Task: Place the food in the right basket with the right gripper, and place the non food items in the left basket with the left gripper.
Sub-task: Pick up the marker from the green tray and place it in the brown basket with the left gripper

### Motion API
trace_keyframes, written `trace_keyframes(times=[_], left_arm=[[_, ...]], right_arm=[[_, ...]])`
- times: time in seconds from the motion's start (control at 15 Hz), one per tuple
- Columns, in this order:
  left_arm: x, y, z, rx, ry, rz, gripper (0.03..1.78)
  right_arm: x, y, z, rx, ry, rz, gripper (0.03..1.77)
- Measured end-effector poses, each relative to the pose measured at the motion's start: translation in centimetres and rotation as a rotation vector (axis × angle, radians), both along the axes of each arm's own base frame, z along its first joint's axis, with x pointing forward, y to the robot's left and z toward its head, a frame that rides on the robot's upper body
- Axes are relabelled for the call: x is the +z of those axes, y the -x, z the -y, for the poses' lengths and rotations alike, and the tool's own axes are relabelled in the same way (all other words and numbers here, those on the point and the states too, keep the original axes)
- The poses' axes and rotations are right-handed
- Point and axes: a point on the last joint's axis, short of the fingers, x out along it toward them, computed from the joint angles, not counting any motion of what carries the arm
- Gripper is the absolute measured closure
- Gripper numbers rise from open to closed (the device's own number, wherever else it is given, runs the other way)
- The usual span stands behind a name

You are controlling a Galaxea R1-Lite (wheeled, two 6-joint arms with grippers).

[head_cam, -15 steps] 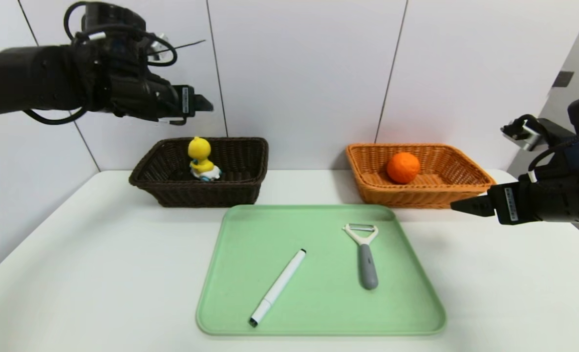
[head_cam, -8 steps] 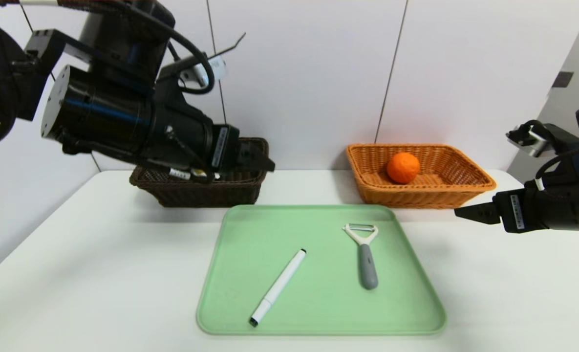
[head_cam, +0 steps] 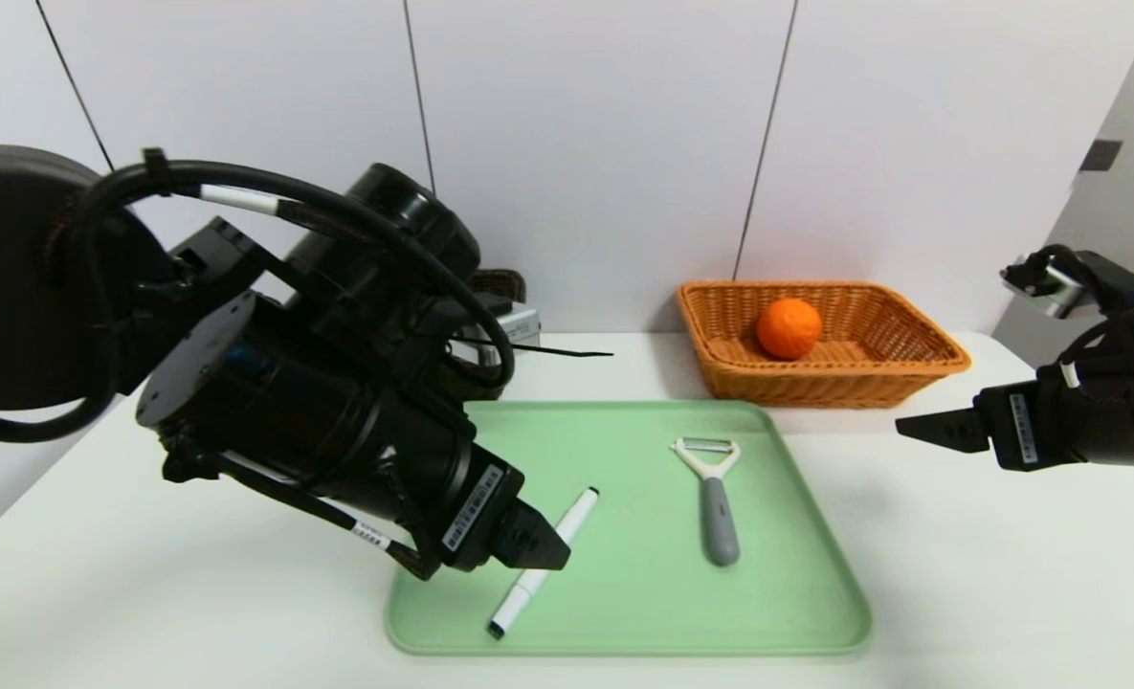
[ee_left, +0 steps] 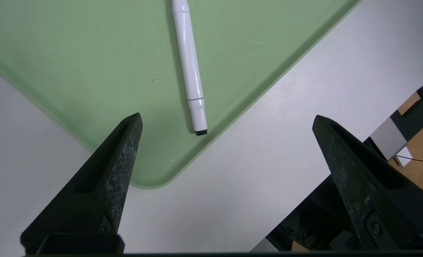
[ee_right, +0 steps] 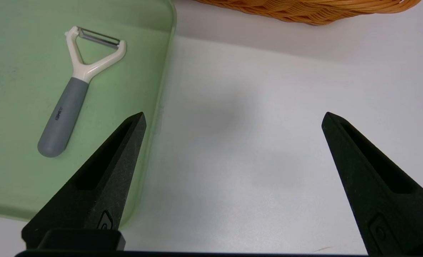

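- The left claw hangs well above the near left part of the green tray, its arm slanting down from the upper left of the head view and covering most of the dark left basket, of which only a corner of rim shows behind it.
- Its jaws stand wide apart and hold nothing; in the left wrist view the two black fingers frame the tray's corner and bare desk.
- The white marker pen lies flat on the tray just beyond and below this claw, passing under the tip in the head view; the wrist view shows it ahead of the fingers, apart from both, its dark-tipped end near the tray's edge.
- The grey-handled peeler lies flat on the tray well to the right of the left claw, head pointing toward the baskets.
- The right claw is held above the desk off the tray's right edge, pointing inward and gently down, just in front of the right basket.
- Its jaws are also spread wide and empty; in the right wrist view the peeler lies beyond one finger, apart from it.
- The orange fruit sits inside the right basket, behind and to the inner side of the right claw.
- The duck toy cannot be seen behind the left arm.
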Motion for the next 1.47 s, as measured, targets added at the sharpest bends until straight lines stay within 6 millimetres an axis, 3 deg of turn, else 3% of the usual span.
trace_keyframes(times=[0.73,1.47], left_arm=[[-4.8,-4.4,4.8,0.029,-0.181,-0.103,0.12],[-7.6,-6.2,6.5,0.054,-0.258,-0.110,0.12]], right_arm=[[-0.4,0.2,0.0,-0.001,0.001,-0.013,0.10],[-0.6,0.3,0.0,-0.001,0.002,-0.019,0.10]])
